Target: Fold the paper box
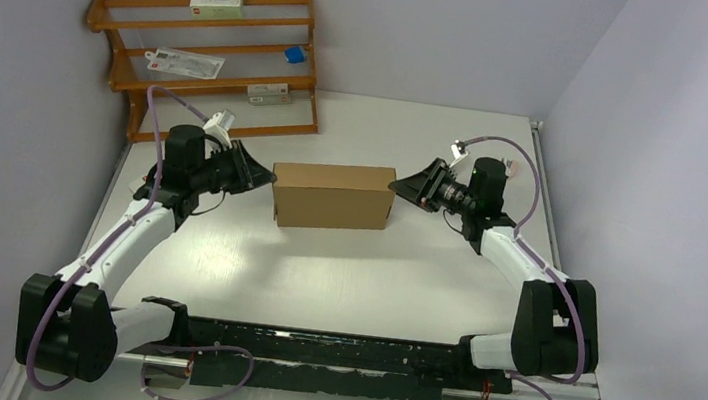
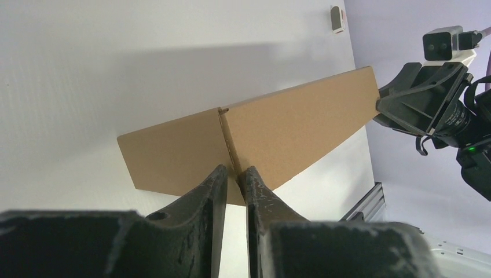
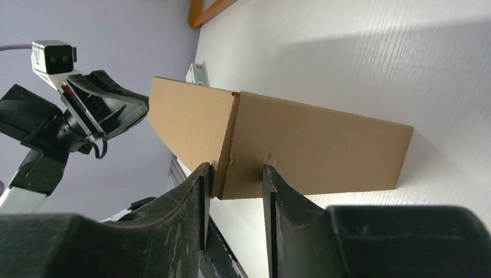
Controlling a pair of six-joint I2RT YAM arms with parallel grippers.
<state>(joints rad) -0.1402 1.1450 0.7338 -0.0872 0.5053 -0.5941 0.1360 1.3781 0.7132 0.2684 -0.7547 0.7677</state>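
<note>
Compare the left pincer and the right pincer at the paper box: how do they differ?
The left pincer is at the left end of the paper box, the right pincer at its right end. The left pincer's jaws are nearly closed on a corner; the right pincer's stand wider around one. Both are black.

Right jaws straddle near end of paper box point(image 3: 301, 145), slightly apart; left jaws at far end; white table point(image 3: 376, 52) beneath.

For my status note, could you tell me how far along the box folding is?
Done: the box stands as a closed block. In hand: the left gripper pinches one end, the right gripper straddles the other. Left: perhaps end tucks; I cannot see them.
</note>
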